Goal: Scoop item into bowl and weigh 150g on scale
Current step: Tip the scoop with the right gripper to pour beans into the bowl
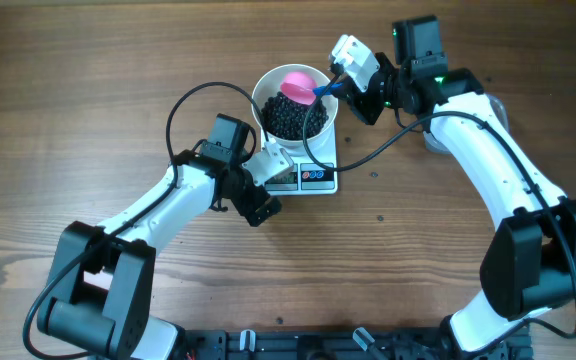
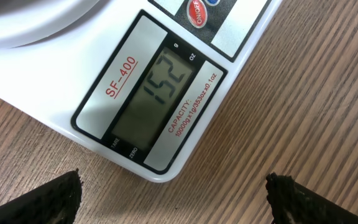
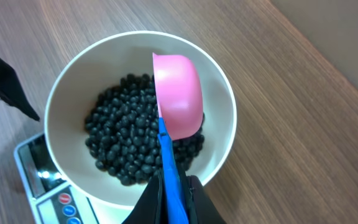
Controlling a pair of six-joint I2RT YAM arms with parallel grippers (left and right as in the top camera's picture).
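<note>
Holds left gripper (image 2: 173,208) wide open, empty, near the scale (image 2: 154,99) to show its screen (image 2: 151,96). Rests bowl (image 3: 73,93) on scale, black beans (image 3: 120,130) piled inside. Pinches blue handle (image 3: 168,165) of the pink scoop (image 3: 179,102) tight in right gripper (image 3: 173,193), over the beans.

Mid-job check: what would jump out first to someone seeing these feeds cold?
The pink scoop, gripped by its blue handle in the right gripper, hangs over the white bowl of black beans near the table's centre. In the left wrist view the scale fills the upper left of the frame, its display reading 152, with the open left gripper just in front.
</note>
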